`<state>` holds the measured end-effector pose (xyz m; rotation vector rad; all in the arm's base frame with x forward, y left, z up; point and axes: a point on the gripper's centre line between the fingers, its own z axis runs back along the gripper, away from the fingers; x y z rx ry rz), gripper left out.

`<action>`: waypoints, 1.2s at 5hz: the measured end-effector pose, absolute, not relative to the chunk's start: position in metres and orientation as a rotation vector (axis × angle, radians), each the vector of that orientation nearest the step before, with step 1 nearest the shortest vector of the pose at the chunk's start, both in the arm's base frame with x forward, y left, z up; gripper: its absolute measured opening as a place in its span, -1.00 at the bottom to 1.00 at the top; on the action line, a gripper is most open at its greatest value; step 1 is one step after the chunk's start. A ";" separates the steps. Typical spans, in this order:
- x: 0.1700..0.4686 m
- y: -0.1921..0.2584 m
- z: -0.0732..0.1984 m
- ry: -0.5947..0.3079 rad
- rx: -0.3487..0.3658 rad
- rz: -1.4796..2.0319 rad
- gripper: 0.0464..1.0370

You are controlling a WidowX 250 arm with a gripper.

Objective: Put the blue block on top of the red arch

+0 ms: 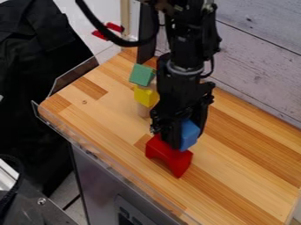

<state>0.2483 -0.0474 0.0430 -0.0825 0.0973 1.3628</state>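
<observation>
The wooden worktop (244,176) runs slantwise to the lower right, a plank wall (258,66) along its far long edge and a clear guard (108,165) along its near one. The black arm (185,57) drops over it from the top edge of the view. The red arch (170,154) stands near the near long edge, with wood surface to either side. Farther back, nearer the left end, a green block (142,74) tops a yellow block (144,95) on a pale cylinder (143,110). The gripper's (185,136) jaws grip the blue block (189,135) over the arch's top; whether the two touch, I cannot tell.
</observation>
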 end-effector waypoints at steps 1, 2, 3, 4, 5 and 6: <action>0.253 -0.048 0.039 0.098 -0.041 1.451 0.08; 0.253 -0.049 0.038 0.079 -0.027 1.535 0.08; 0.247 -0.050 0.032 0.092 -0.032 1.573 0.08; 0.242 -0.052 0.033 0.091 -0.072 1.601 0.08; 0.239 -0.053 0.033 0.083 -0.092 1.606 0.08; 0.239 -0.053 0.033 0.076 -0.115 1.614 0.08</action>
